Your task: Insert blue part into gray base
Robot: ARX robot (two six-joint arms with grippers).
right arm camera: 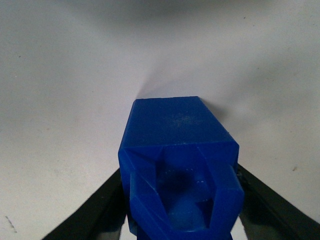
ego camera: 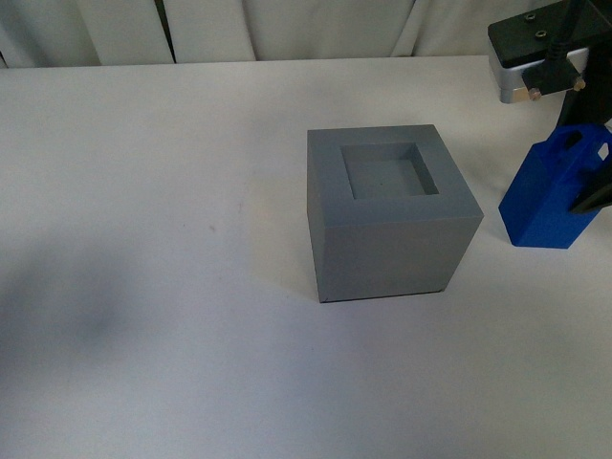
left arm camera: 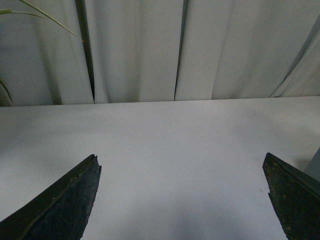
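Observation:
The gray base (ego camera: 392,215) is a matte cube standing mid-table, its square recessed pocket facing up and empty. The blue part (ego camera: 555,191) is to its right, near the table's right edge, upright, with its tapered handle end up. My right gripper (ego camera: 585,172) is closing on the blue part's upper end; in the right wrist view the blue part (right arm camera: 180,170) sits between the two black fingers (right arm camera: 95,212). My left gripper (left arm camera: 182,172) is open and empty over bare table, out of the front view.
The white table (ego camera: 143,239) stretches left and in front of the base. White curtains (ego camera: 316,29) hang behind the far edge. A plant leaf (left arm camera: 45,15) shows at the far left of the left wrist view.

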